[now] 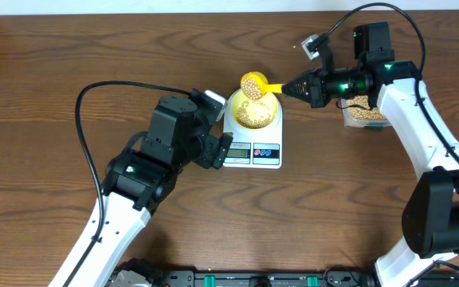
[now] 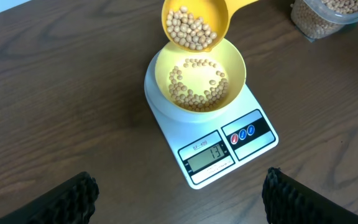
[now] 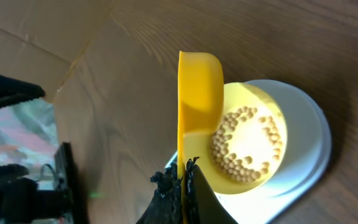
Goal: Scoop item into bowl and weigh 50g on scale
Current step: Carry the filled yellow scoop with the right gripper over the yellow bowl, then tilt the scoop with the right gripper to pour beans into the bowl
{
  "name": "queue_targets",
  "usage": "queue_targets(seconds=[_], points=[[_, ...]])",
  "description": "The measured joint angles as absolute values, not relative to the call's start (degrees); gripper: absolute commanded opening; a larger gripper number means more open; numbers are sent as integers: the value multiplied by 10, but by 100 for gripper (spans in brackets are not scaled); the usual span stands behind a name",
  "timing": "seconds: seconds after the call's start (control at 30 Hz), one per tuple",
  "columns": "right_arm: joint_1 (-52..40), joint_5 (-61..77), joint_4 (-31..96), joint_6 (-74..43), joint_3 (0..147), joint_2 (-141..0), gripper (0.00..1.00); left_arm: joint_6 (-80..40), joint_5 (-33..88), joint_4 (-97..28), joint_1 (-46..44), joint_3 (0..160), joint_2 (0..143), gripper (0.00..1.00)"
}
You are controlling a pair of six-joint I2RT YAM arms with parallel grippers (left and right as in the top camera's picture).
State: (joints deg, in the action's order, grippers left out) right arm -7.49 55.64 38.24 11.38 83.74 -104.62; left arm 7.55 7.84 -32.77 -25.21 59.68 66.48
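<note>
Covering the whole overhead view, the dark brown wooden surface [image 1: 46,72] carries a flat white digital scale [image 1: 273,137] near its middle. A small round pale-yellow bowl [image 1: 232,108] stands on the scale, and many small round tan beans [image 1: 255,116] lie in a ring on its bottom. A yellow plastic long-handled scoop [image 1: 273,86] hangs just above the far rim of the bowl, tilted, with more beans in it. The right pincer [image 1: 297,86] is clenched on the handle of the scoop. Behind that arm stands a clear plastic tub [image 1: 363,114] with beans inside. Of the room, only a pale strip shows along the far edge of the surface.

The left wrist view shows what the overhead does not show clearly: the grey display [image 2: 209,155] on the front of the scale, with a reading that looks like 13, and small round buttons [image 2: 243,133] beside it. The left pincer [image 2: 179,202] is released. Its two dark fingertips [image 2: 73,196] are wide apart at the lower corners, near the front of the scale and touching nothing.

The right wrist view shows the scoop from its edge, with the black fingers [image 3: 166,190] pressed together on the handle. Beyond the surface it shows a pale, cardboard-like area and some blurred dark equipment.
</note>
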Motion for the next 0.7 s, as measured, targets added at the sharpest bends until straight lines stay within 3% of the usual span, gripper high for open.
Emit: queue_targets(seconds=[0.7], points=[[-76,490,385,178,837,-1046,1,76,78,-328,-252,597,665,87]])
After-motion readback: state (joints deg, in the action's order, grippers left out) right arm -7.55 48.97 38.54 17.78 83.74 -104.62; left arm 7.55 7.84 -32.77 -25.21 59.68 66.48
